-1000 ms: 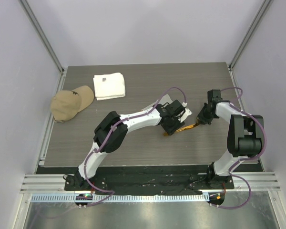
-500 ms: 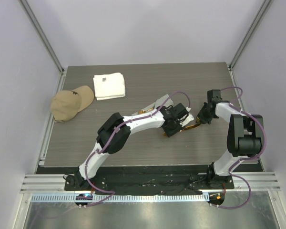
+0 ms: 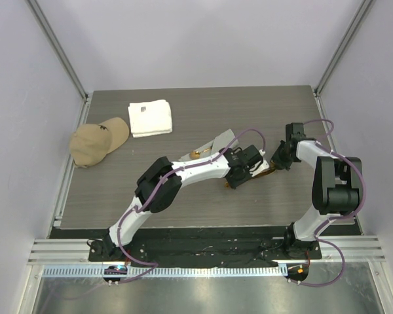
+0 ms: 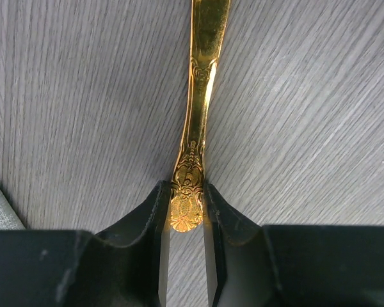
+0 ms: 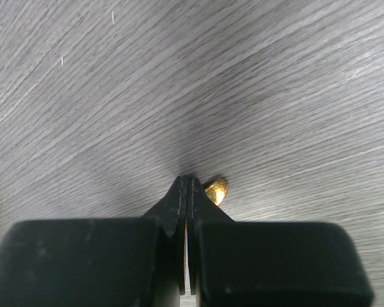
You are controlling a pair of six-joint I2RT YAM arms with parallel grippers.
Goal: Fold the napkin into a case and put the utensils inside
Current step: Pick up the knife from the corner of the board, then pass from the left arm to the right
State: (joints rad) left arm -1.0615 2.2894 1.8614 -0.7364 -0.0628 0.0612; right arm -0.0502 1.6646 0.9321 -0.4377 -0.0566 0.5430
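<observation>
Left fingers (image 4: 144,217) pinch gold utensil (image 4: 199,109).

The towel (image 3: 150,118) lies behind the cap (image 3: 97,142), a utensil (image 4: 200,109) right of the napkin (image 3: 221,139).

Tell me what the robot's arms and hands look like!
The left arm and right arm are white tubes with chunky black joints. A thin purple cable loops along each one. The left hand and right hand are mostly black, each with two flat fingers that narrow toward the tips. No markings show.
</observation>
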